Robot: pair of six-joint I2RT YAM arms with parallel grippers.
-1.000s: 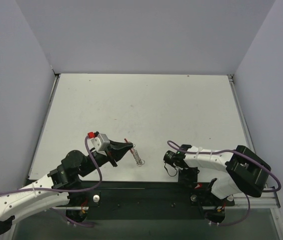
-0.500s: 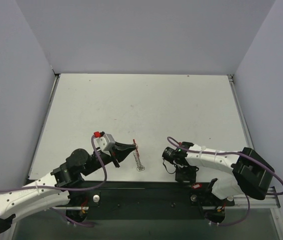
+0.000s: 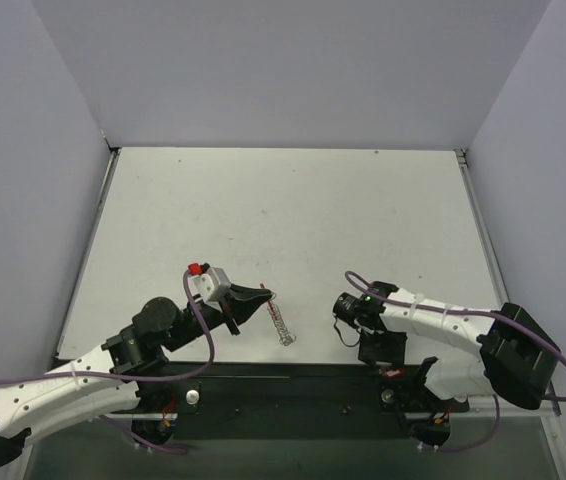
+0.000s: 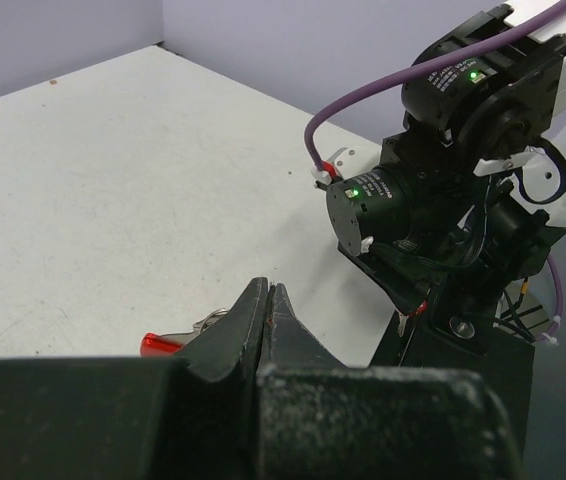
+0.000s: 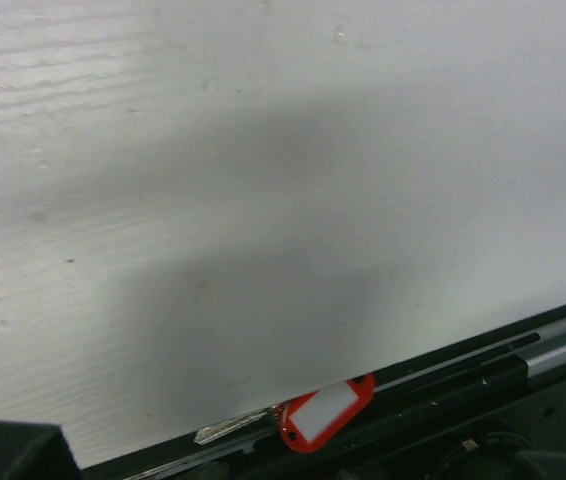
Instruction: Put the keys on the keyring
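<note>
Left claw (image 3: 260, 297): jaws pressed together, pinching the keyring (image 3: 268, 291) well above the bench.
Keys (image 3: 282, 324): silver by the red tag at the near edge.
Right claw (image 3: 375, 348): low at the near edge; jaws part open.
Tag (image 5: 325, 412): 1, red, white label, at the near edge.

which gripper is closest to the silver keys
The right gripper: its part-open fingers are right by the keys at the near edge. The left gripper sits apart, to their left.
</note>
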